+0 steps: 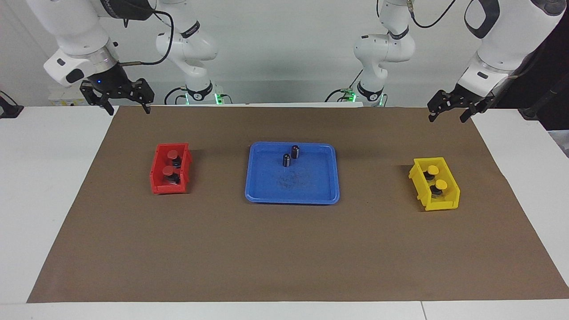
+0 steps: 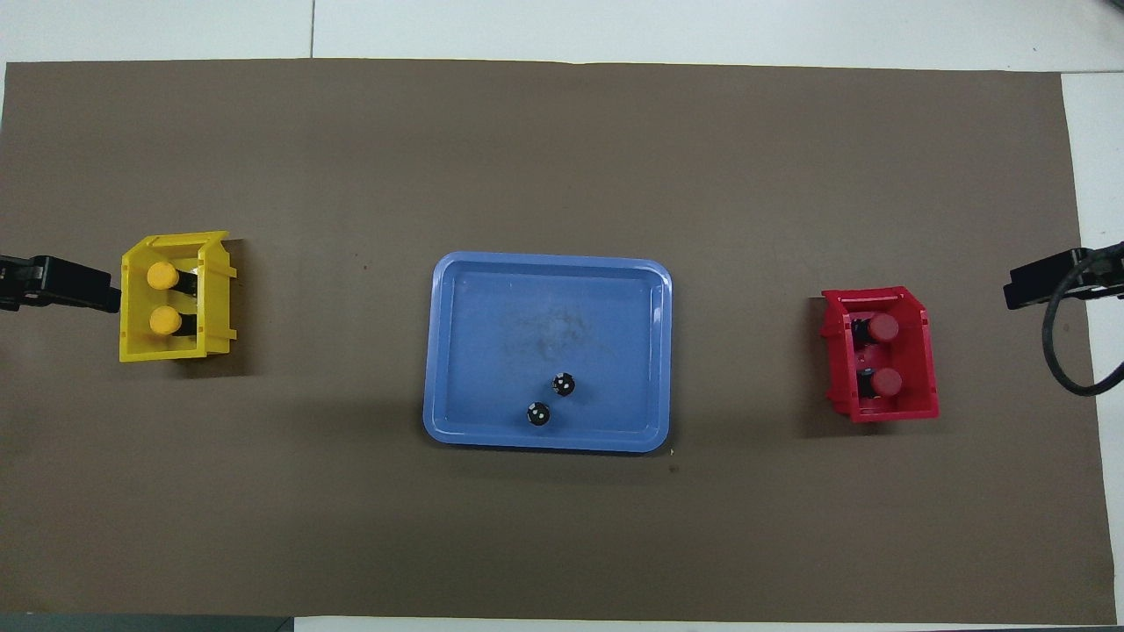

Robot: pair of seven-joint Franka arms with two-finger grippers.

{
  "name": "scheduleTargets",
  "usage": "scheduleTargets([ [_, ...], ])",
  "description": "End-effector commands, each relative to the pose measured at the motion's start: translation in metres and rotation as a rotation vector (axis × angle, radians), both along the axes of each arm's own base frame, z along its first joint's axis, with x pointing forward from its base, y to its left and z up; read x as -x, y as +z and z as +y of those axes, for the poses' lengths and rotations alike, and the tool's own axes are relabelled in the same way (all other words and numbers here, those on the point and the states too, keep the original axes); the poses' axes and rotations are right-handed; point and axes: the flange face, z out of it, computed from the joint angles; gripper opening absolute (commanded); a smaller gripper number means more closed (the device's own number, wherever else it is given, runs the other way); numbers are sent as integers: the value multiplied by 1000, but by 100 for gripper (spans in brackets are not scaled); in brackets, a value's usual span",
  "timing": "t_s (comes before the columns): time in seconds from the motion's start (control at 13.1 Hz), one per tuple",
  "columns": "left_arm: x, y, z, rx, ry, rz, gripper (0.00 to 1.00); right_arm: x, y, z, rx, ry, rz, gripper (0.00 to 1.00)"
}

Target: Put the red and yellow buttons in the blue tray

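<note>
Red buttons (image 1: 170,162) are sitting in your red bin (image 1: 155,175), yellow buttons (image 1: 437,177) in the yellow bin (image 1: 446,204); blue tray (image 1: 311,186) is lying between. Left gripper (image 1: 446,111) and right gripper (image 1: 126,103) are hanging empty, fingers apart.

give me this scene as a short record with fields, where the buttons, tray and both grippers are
red buttons: two, in the red bin, toward the right arm's end
yellow buttons: two, in the yellow bin, toward the left arm's end
blue tray: mid-table, holds two dark cylinders, no buttons
left gripper: open, empty, raised
right gripper: open, empty, raised
</note>
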Motion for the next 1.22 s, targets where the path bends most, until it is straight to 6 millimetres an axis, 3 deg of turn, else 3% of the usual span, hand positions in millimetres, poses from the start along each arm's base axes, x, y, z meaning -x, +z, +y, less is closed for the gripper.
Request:
scheduleTargets([
  [0.0, -3, 14, 12, -4, 12, -36, 100, -8, -15, 14, -15, 11, -47, 100],
  [0.08, -7, 13, 15, 11, 22, -42, 100, -15, -26, 17, -38, 12, -65, 100],
  [0.15, -13, 5, 13, 21, 26, -37, 100, -23, -46, 16, -65, 2, -71, 100],
  [0.46, -36, 13, 12, 17, 29, -65, 100, -54, -132, 16, -86, -7, -86, 89],
  [0.53, -43, 2, 10, 18, 29, -46, 100, -56, -153, 15, -86, -10, -80, 85],
  [0.69, -49, 1, 11, 11, 29, -49, 100, -46, -192, 11, -83, -21, -81, 81],
  [0.84, -47, -2, 15, 0, 10, -46, 100, -39, -212, 11, -82, -23, -75, 76],
  [0.99, -42, -22, 54, -4, 5, -86, 100, -32, -228, 9, -80, -29, -74, 72],
  [1.14, -49, -62, 71, -9, -9, -120, 93, -20, -248, -2, -78, -50, -79, 70],
])
